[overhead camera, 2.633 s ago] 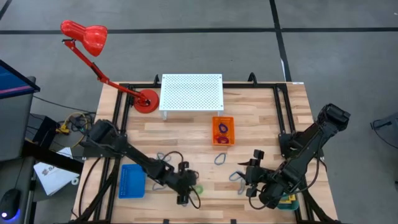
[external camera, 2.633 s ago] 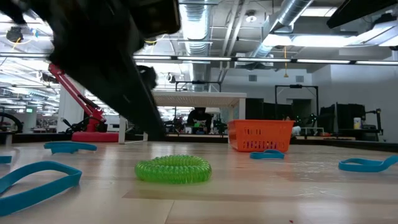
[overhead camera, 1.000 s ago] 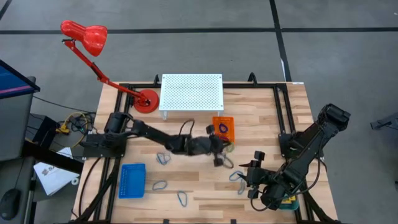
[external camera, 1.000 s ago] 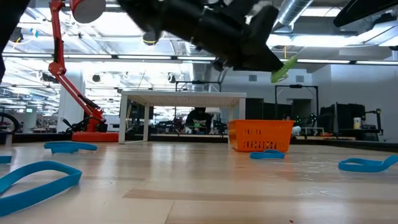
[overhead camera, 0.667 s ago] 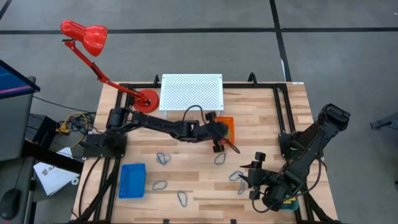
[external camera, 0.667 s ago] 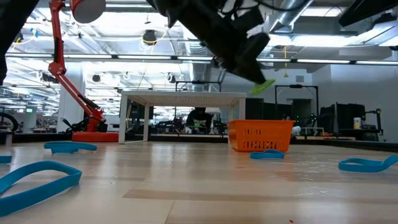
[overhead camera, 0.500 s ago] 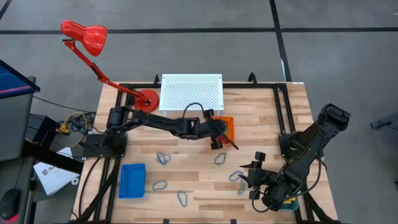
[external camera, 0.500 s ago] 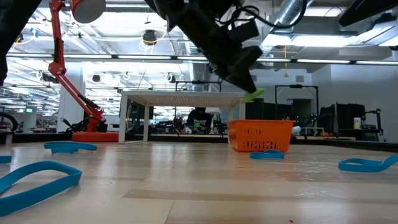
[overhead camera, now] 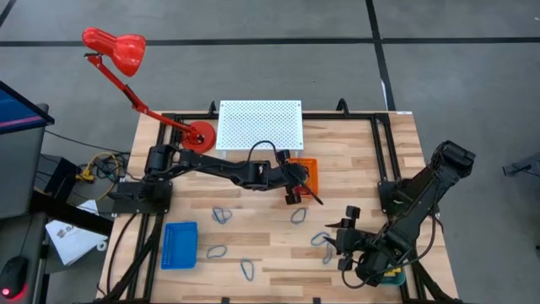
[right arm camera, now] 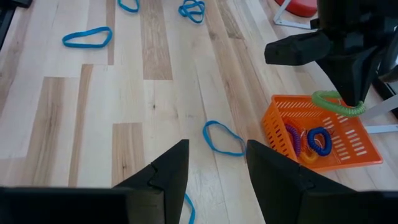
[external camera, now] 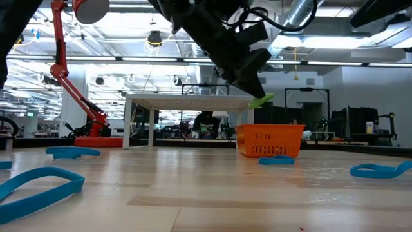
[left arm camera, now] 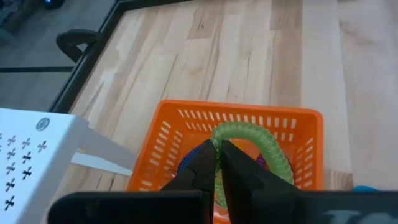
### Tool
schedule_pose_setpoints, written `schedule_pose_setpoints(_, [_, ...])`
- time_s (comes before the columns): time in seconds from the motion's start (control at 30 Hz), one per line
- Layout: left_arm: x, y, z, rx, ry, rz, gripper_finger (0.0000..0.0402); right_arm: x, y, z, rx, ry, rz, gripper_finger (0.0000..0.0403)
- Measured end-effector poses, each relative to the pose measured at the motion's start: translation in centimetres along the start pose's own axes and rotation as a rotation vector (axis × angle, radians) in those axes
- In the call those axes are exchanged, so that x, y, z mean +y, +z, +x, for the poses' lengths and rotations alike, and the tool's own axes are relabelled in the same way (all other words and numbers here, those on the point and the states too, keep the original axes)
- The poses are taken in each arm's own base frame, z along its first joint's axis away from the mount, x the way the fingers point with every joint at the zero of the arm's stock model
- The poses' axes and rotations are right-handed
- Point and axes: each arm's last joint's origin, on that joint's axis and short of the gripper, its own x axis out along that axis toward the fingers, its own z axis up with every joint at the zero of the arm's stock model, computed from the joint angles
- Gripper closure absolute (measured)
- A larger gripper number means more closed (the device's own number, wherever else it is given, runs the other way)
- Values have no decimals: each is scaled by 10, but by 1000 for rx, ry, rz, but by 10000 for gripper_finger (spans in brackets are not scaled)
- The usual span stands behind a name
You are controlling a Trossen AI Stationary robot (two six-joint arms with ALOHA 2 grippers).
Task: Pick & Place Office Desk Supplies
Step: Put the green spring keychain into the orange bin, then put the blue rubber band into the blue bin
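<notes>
My left gripper [overhead camera: 297,189] hangs over the orange tray [overhead camera: 309,167], shut on a green coiled ring [left arm camera: 264,142], which the low view shows as a green ring [external camera: 261,100] just above the orange tray [external camera: 270,140]. A purple ring [right arm camera: 292,137] and a blue ring [right arm camera: 319,140] lie inside that tray. Blue rubber loops [overhead camera: 221,215] [overhead camera: 299,216] [overhead camera: 248,268] lie flat on the wood. My right gripper [overhead camera: 334,240] waits open near the table's near right, beside another loop [overhead camera: 321,241]. My left gripper pinches the green ring's coil [left arm camera: 217,144] at one spot of its rim between its two fingers. The fingers [right arm camera: 351,81] come from above, pointing down. The ring hangs tilted below them, lifted clear, over the tray's opening.
A white perforated stand [overhead camera: 260,125] and a red lamp's base [overhead camera: 198,138] stand at the far edge. A blue tray [overhead camera: 179,245] lies near left. A yellow box [overhead camera: 390,272] shows under my right arm. Bare wood lies between the loops.
My left gripper has carried the green ring toward the far edge and up, over the orange tray. It stays shut on the ring, which now hangs just above the tray. In the last half second it has hardly moved.
</notes>
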Motion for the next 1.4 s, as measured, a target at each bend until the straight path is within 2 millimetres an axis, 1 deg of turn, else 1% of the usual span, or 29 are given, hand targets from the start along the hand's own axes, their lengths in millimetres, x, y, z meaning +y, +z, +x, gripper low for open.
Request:
schedule_pose_setpoints(0.13, [0, 0, 0, 0, 0, 0, 395, 0, 0, 0, 0, 0, 0, 246])
schedule_pose_setpoints(0.23, [0, 0, 0, -5, 0, 3, 386, 0, 0, 0, -1, 0, 0, 246])
schedule_pose_setpoints(0.33, [0, 2, 0, -23, 1, -5, 368, 0, 0, 0, -1, -1, 0, 246])
schedule_pose_setpoints(0.53, [1, 7, 0, -70, 5, -24, 317, 0, 0, 0, -1, -1, 0, 246])
schedule_pose_setpoints(0.7, [1, 7, 0, -74, 5, -26, 283, 0, 0, 0, -1, -1, 0, 246])
schedule_pose_setpoints(0.8, [0, 7, -1, -70, 0, -23, 270, 0, 0, 0, -1, -1, 0, 246])
schedule_pose_setpoints(0.93, [-4, 5, -8, -23, -90, -2, 263, 0, 0, 0, 2, -1, 2, 246])
schedule_pose_setpoints(1.07, [-8, 0, -27, 96, -236, -2, 266, -1, -2, -1, 14, -9, 11, 246])
schedule_pose_setpoints(1.17, [-13, -7, -48, 223, -279, 3, 269, -2, -3, -1, 20, -13, 23, 246])
schedule_pose_setpoints(1.27, [-19, -13, -75, 352, -291, -15, 270, -1, -4, -3, 20, -7, 23, 246])
schedule_pose_setpoints(1.4, [-27, -19, -115, 478, -288, -49, 270, -1, -4, -3, 19, -6, 38, 246])
